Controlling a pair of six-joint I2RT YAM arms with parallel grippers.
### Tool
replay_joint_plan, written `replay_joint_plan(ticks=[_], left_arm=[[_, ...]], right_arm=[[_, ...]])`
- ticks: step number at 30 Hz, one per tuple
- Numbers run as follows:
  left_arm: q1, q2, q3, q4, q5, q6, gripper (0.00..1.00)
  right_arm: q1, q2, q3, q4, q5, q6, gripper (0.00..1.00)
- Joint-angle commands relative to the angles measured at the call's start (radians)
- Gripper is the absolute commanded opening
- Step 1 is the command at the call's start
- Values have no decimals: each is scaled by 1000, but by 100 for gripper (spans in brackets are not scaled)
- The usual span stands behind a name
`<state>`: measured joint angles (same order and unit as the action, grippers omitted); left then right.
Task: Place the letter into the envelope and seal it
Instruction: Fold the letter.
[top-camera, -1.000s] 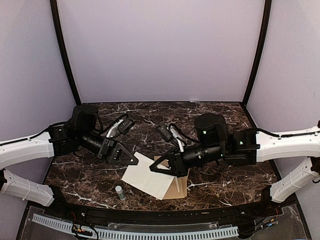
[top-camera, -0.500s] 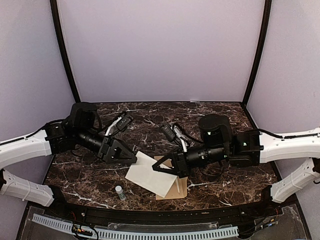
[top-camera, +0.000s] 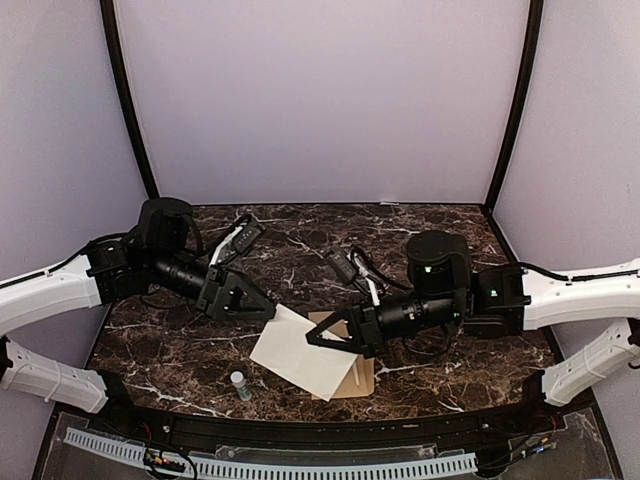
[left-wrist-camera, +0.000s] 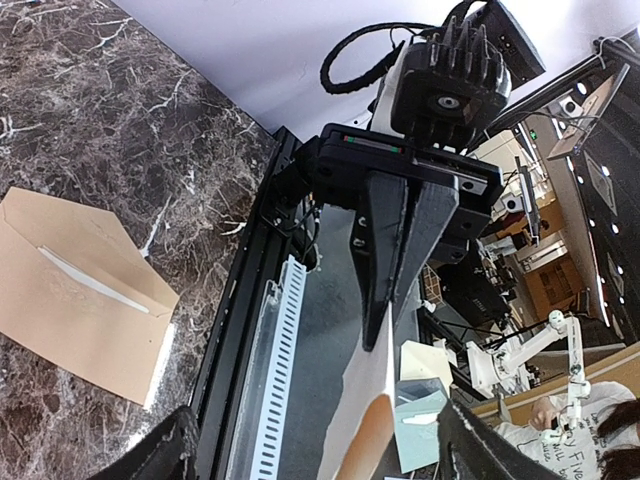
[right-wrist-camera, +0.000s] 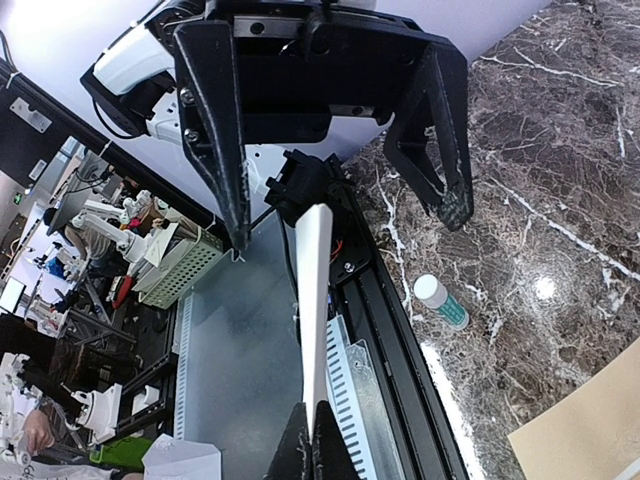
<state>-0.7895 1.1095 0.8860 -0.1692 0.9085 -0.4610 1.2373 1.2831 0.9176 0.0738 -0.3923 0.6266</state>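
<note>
The letter, a white creased sheet, hangs tilted well above the table. My right gripper is shut on its right edge; in the right wrist view the letter runs edge-on up from my shut gripper. My left gripper stands open at the sheet's upper left corner. In the left wrist view the letter passes between the spread fingers without touching them. The brown envelope lies flat, flap open, partly under the sheet; it also shows as the envelope on the marble.
A small glue stick with a white cap lies near the table's front edge, left of the sheet, and appears as the glue stick. The black front rail runs just beyond it. Purple walls close the back and sides.
My left gripper has opened and let go of the letter. The right gripper has closed fully on the sheet's edge and drawn it slightly to the right.
</note>
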Motion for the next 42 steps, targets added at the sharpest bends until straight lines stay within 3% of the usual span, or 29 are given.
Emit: replay_joint_plan(ticks=[1,5,15,27,42], left_arm=[[-8,5,8,90,78,-49,81],[-14,6,12,111,90,-54,81],[-17,8,-7,139,103,-71,46],[-17,21,-22,164,115,-84,32],[-19,18,-26,166,109,-85,0]], right_arm=[[12,-3,-7,75,-21,15,0],[12,11,-8,100,-23,26,0],[13,30,-7,114,-20,33,0],[12,23,-2,98,4,33,0],[13,9,-13,104,46,41,0]])
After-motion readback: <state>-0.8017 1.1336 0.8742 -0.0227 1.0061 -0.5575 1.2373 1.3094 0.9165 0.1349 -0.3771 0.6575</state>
